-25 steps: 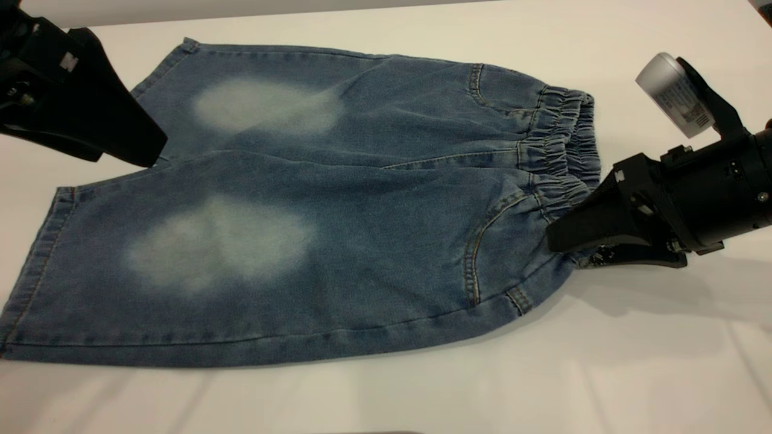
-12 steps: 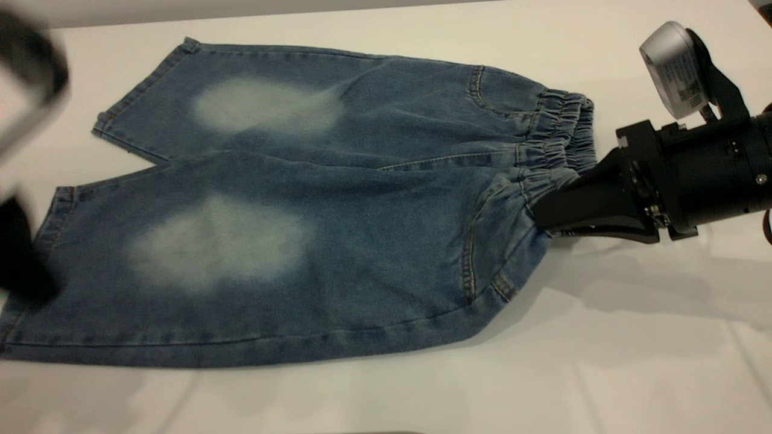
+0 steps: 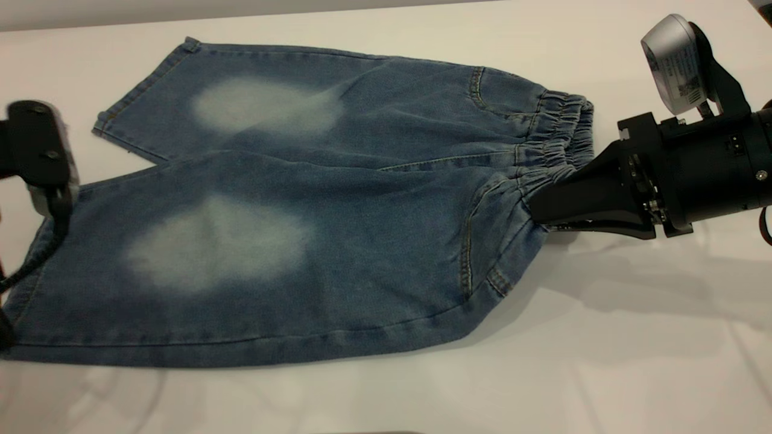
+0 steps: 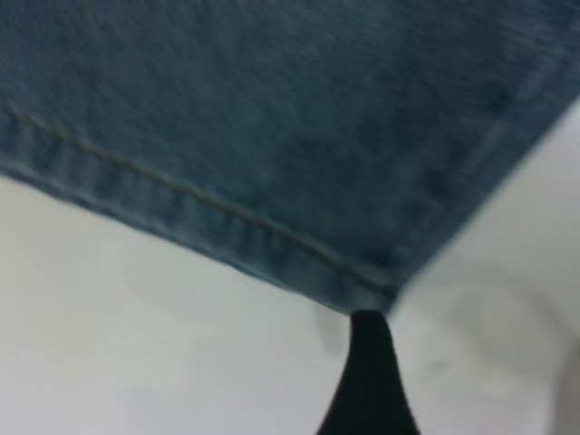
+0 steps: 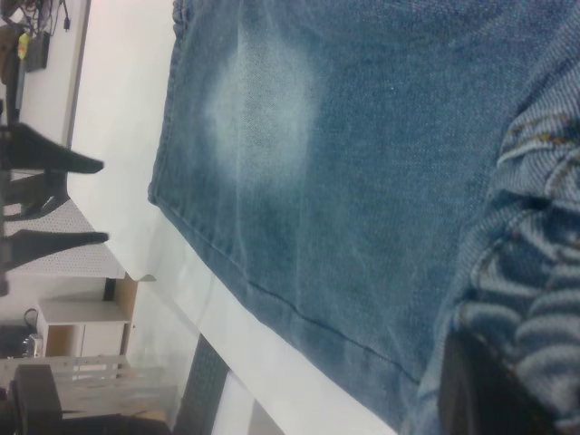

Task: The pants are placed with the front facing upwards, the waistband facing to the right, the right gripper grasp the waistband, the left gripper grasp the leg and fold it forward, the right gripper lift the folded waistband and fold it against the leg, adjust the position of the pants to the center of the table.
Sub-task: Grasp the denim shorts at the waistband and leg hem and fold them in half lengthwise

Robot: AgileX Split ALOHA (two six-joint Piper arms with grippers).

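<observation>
The blue denim pants point(image 3: 289, 205) lie flat on the white table point(image 3: 603, 374), legs to the left, front up. The ruffled waistband point(image 3: 564, 129) points right. My right gripper point(image 3: 535, 214) is shut on the waistband's near part, and the denim bunches at its tips. Its wrist view shows gathered elastic point(image 5: 544, 272) against a dark finger point(image 5: 480, 390). My left gripper point(image 3: 42, 175) hovers over the hem of the near leg point(image 3: 36, 265). Its fingers point(image 4: 367, 381) are still clear of the hem corner point(image 4: 362, 294). Seen from the right wrist, the left gripper point(image 5: 101, 201) stands open.
White tabletop surrounds the pants, with the widest bare stretch in front and at the right point(image 3: 633, 337). The table's far edge point(image 3: 241, 15) runs just behind the far leg. Beyond the table, the right wrist view shows a white cabinet point(image 5: 82, 331).
The left gripper moved from the far leg's hem down to the near leg's hem. The right gripper closed on the waistband and pulled it up slightly, bunching the denim.
</observation>
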